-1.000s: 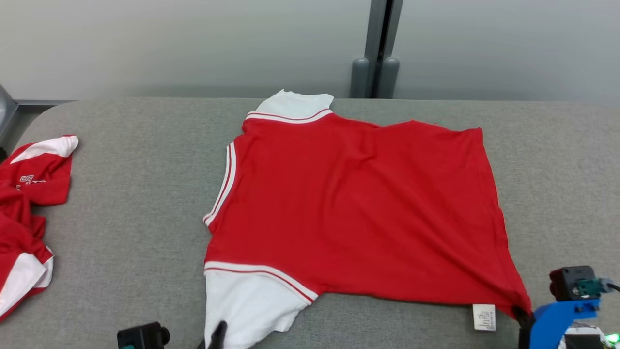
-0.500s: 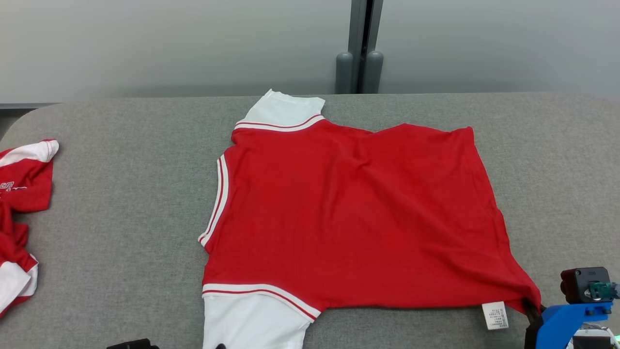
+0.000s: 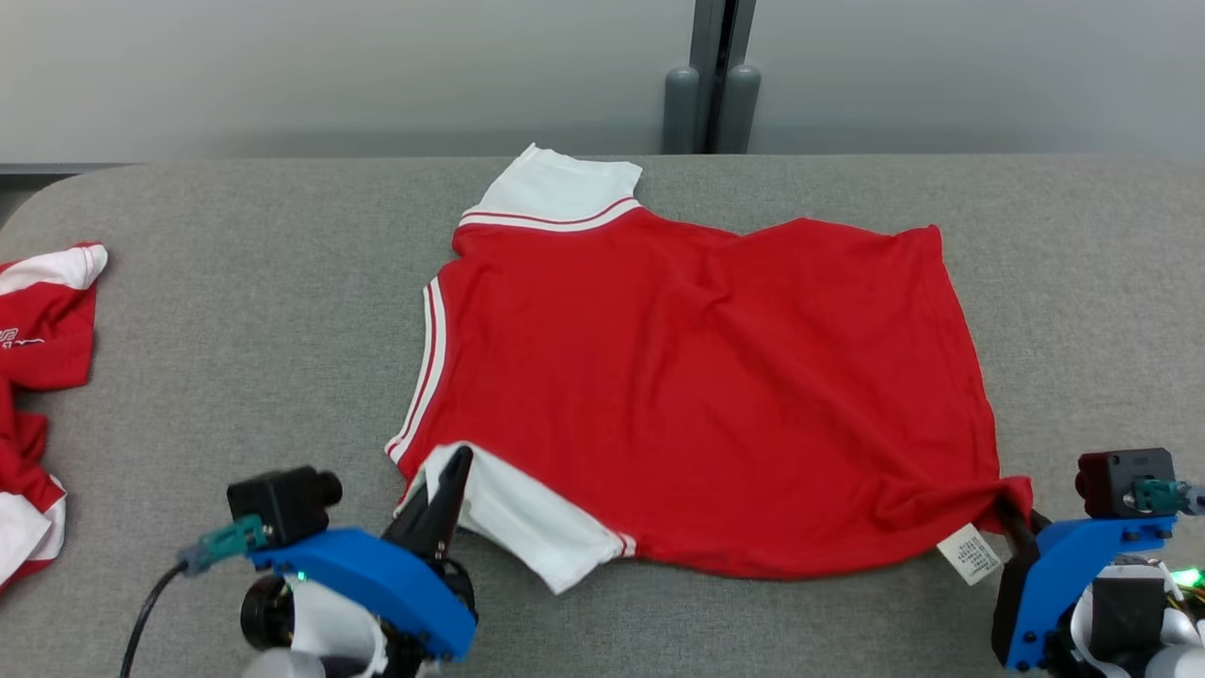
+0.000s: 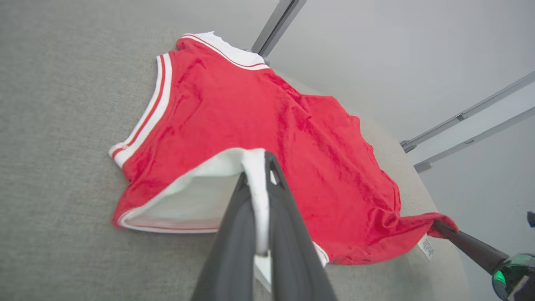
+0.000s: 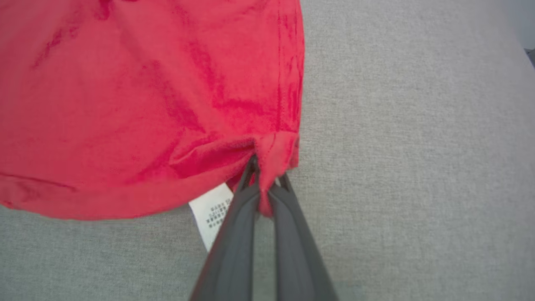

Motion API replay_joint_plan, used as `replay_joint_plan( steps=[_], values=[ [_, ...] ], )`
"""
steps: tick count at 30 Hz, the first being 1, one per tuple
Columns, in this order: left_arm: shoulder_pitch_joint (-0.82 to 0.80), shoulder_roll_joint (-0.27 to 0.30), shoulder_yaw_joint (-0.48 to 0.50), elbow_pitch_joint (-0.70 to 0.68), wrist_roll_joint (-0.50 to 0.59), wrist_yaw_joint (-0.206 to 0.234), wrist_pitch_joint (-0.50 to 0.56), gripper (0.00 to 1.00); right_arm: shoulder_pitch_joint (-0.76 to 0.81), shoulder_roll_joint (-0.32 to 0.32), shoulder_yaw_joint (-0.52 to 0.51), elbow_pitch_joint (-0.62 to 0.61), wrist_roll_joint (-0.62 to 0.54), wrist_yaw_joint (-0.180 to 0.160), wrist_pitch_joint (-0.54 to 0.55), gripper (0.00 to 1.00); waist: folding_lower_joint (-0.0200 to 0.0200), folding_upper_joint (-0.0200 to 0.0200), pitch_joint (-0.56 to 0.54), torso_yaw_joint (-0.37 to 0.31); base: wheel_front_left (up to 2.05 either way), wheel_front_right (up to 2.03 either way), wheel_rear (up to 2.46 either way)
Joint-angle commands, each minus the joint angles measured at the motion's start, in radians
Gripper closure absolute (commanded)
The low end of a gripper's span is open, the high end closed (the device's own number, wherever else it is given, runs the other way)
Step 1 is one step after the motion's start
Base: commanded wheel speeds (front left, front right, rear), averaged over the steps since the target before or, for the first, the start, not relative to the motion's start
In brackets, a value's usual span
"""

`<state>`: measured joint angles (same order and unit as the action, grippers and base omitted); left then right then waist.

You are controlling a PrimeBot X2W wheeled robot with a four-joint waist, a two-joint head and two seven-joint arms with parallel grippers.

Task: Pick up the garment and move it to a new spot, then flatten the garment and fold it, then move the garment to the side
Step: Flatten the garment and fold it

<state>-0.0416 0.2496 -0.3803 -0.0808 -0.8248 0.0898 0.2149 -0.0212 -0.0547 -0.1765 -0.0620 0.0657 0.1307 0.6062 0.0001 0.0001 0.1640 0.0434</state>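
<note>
1. One grey fabric-covered worktop [image 3: 235, 330] is spread across the head view, with a pale wall [image 3: 282, 75] and a grey upright post [image 3: 711, 94] behind its far edge.
2. The garment [image 3: 697, 377], a red shirt with white sleeves and red-and-white striped trim, is laid mostly flat at the middle of the worktop. Its shoulders are turned to the robot's left and its hem to the right, and shallow wrinkles are seen across the red body.
3. A second red-and-white garment [image 3: 38, 330] is left crumpled at the worktop's left edge, well apart from the first, and is partly cut off by the frame.
4. The near sleeve [image 3: 527, 523] is raised at its edge and turned back towards the red body. The left jaws are closed together on it, and in the left wrist view white cloth is seen pinched between the two dark fingers [image 4: 234, 234].
5. The far sleeve [image 3: 555, 188] is laid flat near the worktop's far edge.
6. The near hem corner [image 3: 1012, 494] is bunched and clamped in the right jaws, which are closed on the red cloth at the garment's right end.
7. A small white care label [image 3: 970, 554], its print too fine to be read, is seen at the hem just beside that clamped corner.
</note>
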Motion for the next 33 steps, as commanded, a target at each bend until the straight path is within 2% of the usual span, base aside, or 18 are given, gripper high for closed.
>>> replay_joint_plan(
  steps=[1, 8, 16, 21, 28, 29, 30, 31, 33],
  values=[
    [-0.027, 0.0, 0.002, 0.009, 0.002, -0.006, -0.003, 1.0, -0.013, 0.0, 0.0, 0.007, 0.01, 0.0, 0.002, 1.0, -0.0001, -0.0001, 0.004, 0.0, 0.0, 0.0, 0.0],
    [-0.226, -0.024, 0.038, 0.152, -0.045, -0.047, 0.027, 1.0, -0.118, -0.018, 0.035, 0.084, 0.036, 0.0, -0.017, 1.0, -0.0001, -0.0001, 0.046, -0.032, 0.0, 0.0, 0.0],
    [-0.406, 0.005, 0.064, 0.304, -0.033, -0.066, 0.047, 1.0, -0.223, -0.024, 0.05, 0.158, 0.063, 0.0, -0.066, 1.0, -0.0001, -0.0001, 0.097, -0.058, 0.0, 0.0, 0.0],
    [-0.472, 0.016, 0.065, 0.371, -0.026, -0.076, 0.053, 1.0, -0.266, -0.021, 0.058, 0.192, 0.064, 0.0, -0.093, 1.0, -0.0001, -0.0001, 0.114, -0.071, 0.0, 0.0, 0.0],
    [-0.497, 0.003, 0.042, 0.421, -0.017, -0.097, 0.043, 1.0, -0.296, -0.016, 0.064, 0.238, 0.06, 0.0, -0.118, 1.0, -0.0001, -0.0001, 0.128, -0.069, 0.0, 0.0, 0.0],
    [-0.497, 0.003, 0.036, 0.427, -0.011, -0.1, 0.04, 0.9, -0.301, -0.015, 0.061, 0.241, 0.058, 0.0, -0.125, 1.0, -0.0001, -0.0001, 0.129, -0.067, 0.0, 0.0, 0.0],
    [-0.497, 0.002, 0.03, 0.431, -0.004, -0.099, 0.034, 0.66, -0.304, -0.014, 0.06, 0.244, 0.055, 0.0, -0.131, 0.78, -0.0001, -0.0001, 0.13, -0.065, 0.0, 0.0, 0.0],
    [-0.497, 0.0, 0.027, 0.436, 0.005, -0.099, 0.023, 0.0, -0.306, -0.013, 0.059, 0.247, 0.055, 0.0, -0.137, 0.0, -0.0001, -0.0001, 0.13, -0.062, 0.0, 0.0, 0.0],
    [-0.488, 0.0, 0.018, 0.439, 0.028, -0.104, -0.01, 0.0, -0.304, -0.012, 0.056, 0.25, 0.053, 0.0, -0.147, 0.0, -0.0001, -0.0001, 0.127, -0.056, 0.0, 0.0, 0.0]
  ],
)
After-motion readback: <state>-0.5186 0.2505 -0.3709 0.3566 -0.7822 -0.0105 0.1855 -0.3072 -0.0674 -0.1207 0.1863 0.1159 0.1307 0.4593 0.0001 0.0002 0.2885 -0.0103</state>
